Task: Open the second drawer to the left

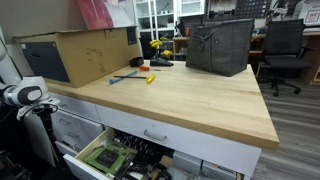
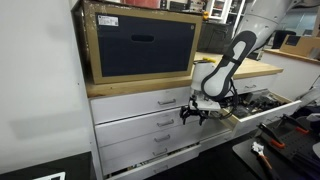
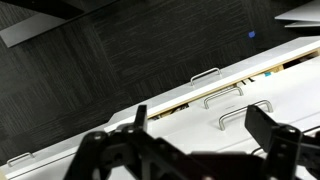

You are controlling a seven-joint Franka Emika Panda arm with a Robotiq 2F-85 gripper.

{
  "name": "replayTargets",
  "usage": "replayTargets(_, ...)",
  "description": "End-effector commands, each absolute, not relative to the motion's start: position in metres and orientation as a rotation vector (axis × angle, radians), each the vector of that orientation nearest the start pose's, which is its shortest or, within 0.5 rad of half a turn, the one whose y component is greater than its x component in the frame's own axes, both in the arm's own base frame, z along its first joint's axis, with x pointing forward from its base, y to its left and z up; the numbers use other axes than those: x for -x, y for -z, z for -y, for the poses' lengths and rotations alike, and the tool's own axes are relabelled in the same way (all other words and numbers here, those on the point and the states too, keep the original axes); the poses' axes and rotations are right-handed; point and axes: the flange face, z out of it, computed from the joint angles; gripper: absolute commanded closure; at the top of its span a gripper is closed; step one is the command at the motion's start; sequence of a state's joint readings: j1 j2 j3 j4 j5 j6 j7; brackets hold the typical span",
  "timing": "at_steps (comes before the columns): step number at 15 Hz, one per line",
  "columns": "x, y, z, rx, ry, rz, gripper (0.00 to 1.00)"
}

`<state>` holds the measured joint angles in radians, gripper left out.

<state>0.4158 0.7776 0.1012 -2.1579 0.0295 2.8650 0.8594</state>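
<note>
Gripper [image 2: 196, 114] hovers at the drawer fronts; fingers [image 3: 262, 128] spread wide, nothing between them; the second drawer [image 2: 140, 127] sits in the narrow white stack under the box [image 2: 140, 42]; its handle [image 2: 165, 122] is just beside the gripper, contact I cannot tell; further along another drawer [image 2: 262, 103] stands pulled out, green boards [image 1: 105, 155] showing.

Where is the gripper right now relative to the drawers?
In an exterior view the gripper hangs open just in front of the second drawer, below the cardboard box, with the pulled-out drawer of parts beside it.
</note>
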Motion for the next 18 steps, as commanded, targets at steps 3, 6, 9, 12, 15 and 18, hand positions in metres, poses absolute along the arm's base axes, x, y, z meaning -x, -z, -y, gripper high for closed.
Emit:
replayTargets(3, -0.45, -0.009, -0.296, 3.08, -0.139, -0.551, 0.0)
replayTargets(6, -0.441, -0.013, -0.326, 3.084, -0.053, -0.523, 0.0)
replayTargets(9, -0.427, -0.021, -0.35, 3.088, 0.06, -0.566, 0.0)
replayTargets(12, -0.409, -0.021, -0.363, 3.107, 0.174, -0.627, 0.0)
replayTargets(15, -0.393, -0.025, -0.371, 3.127, 0.342, -0.689, 0.0)
replayTargets(18, -0.386, -0.029, -0.364, 3.104, 0.479, -0.873, 0.0)
